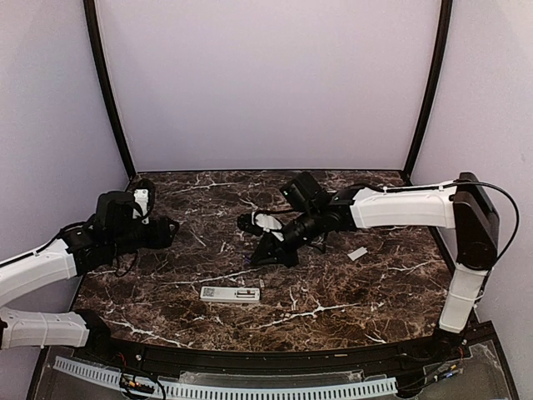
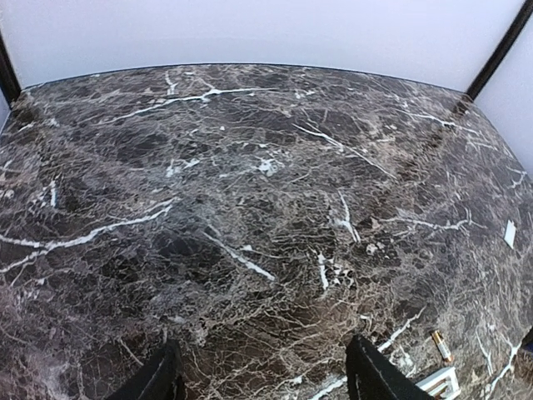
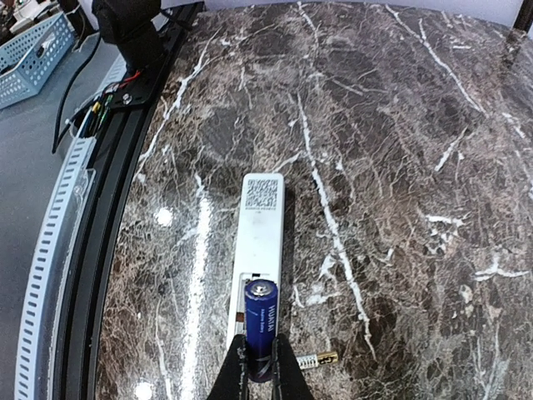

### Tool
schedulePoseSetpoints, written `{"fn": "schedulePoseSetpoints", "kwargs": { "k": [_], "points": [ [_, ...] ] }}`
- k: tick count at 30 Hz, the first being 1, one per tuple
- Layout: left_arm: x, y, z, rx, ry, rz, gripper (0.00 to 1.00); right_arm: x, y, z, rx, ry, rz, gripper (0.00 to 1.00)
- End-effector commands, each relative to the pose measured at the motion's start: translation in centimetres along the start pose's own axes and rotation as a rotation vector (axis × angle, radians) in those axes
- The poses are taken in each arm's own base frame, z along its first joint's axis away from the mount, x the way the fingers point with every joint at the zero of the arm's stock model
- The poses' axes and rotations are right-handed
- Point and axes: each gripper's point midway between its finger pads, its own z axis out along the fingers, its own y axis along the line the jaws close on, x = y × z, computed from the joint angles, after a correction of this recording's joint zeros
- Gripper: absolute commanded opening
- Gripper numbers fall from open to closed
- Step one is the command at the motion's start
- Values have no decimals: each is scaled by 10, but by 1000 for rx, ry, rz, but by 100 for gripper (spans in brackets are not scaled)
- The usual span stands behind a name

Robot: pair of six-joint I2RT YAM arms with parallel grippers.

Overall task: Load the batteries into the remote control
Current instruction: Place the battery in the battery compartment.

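Note:
The white remote control [image 3: 260, 242] lies back up on the marble table, QR label at its far end and the open battery recess at its near end; from the top view it is the remote control [image 1: 230, 293] near the front. My right gripper [image 3: 260, 352] is shut on a blue battery [image 3: 260, 325], held lengthwise well above the table. A second battery [image 3: 319, 359], with a gold end, lies on the table right of the remote. My left gripper [image 2: 265, 371] is open over bare marble, with that battery [image 2: 441, 345] and a remote corner [image 2: 441, 383] to its right.
A small white flat piece [image 1: 357, 253] lies on the table right of the right gripper. The table's front rail [image 3: 108, 217] with cables runs along the left of the right wrist view. Dark corner posts and pale walls enclose the table.

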Motion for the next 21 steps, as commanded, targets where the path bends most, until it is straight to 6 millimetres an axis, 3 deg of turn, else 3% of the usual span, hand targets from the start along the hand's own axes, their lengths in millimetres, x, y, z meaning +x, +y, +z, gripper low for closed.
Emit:
{"fn": "schedulePoseSetpoints", "kwargs": {
  "k": [1, 6, 11, 15, 18, 21],
  "points": [
    [-20, -30, -5, 145, -18, 145, 65, -51, -9, -27, 96, -149, 4, 0],
    [-52, -58, -13, 260, -108, 227, 64, -91, -19, -47, 158, -281, 70, 0],
    [-40, -67, -17, 323, -65, 320, 62, -89, -19, -44, 172, -302, 121, 0],
    [-22, -47, -16, 246, -32, 264, 62, -81, -5, -18, 134, -199, 73, 0],
    [-12, -3, -11, 16, -12, 112, 63, -65, 7, 10, 86, -111, 56, 0],
    [5, 1, -8, 17, 18, 62, 63, -46, 6, 26, 81, -65, 79, 0]
  ]
}}
